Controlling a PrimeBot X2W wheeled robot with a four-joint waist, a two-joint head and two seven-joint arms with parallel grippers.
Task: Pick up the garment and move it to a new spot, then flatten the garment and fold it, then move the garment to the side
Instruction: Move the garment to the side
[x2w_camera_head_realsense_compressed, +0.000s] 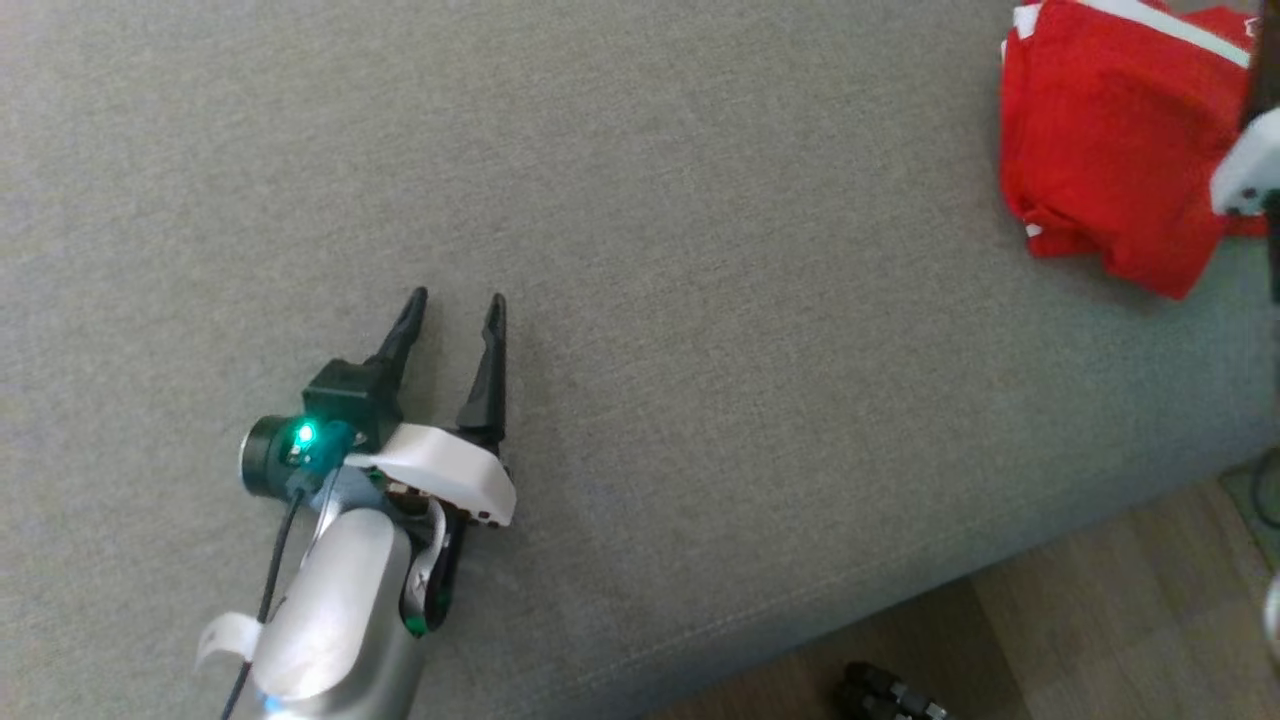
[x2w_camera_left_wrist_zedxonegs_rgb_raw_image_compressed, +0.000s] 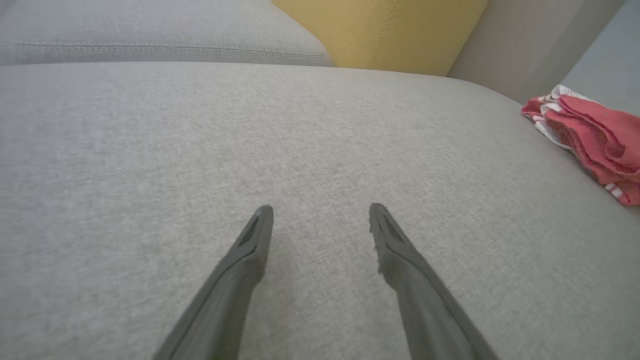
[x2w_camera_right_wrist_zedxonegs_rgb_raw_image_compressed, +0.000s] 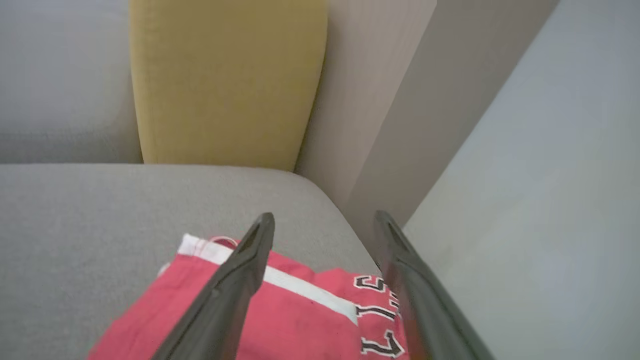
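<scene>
My left hand (x2w_camera_head_realsense_compressed: 457, 296) hovers low over the bare grey sofa seat (x2w_camera_head_realsense_compressed: 700, 300), its two dark fingers spread apart with nothing between them. Through its own wrist camera the left hand (x2w_camera_left_wrist_zedxonegs_rgb_raw_image_compressed: 321, 207) shows the same: open, only grey fabric under the tips.

The red jersey (x2w_camera_head_realsense_compressed: 1110, 130) lies folded in a compact bundle at the far right end of the seat, well apart from my left hand, with white stripes showing along its edges. From the left wrist I see the red jersey (x2w_camera_left_wrist_zedxonegs_rgb_raw_image_compressed: 595, 135) as a layered stack near the seat's corner, and a yellow cushion (x2w_camera_left_wrist_zedxonegs_rgb_raw_image_compressed: 380, 30) stands against the back of the sofa.

My right hand (x2w_camera_right_wrist_zedxonegs_rgb_raw_image_compressed: 325, 215) is above the red jersey (x2w_camera_right_wrist_zedxonegs_rgb_raw_image_compressed: 305, 325), fingers standing wide apart and gripping nothing. I cannot tell whether the fingers touch the cloth. Black lettering outlined in white shows on the fabric beside the right finger. The yellow cushion (x2w_camera_right_wrist_zedxonegs_rgb_raw_image_compressed: 225, 80) stands upright behind it.

A strip of wooden floor (x2w_camera_head_realsense_compressed: 1100, 620) shows past the seat's front edge.
</scene>
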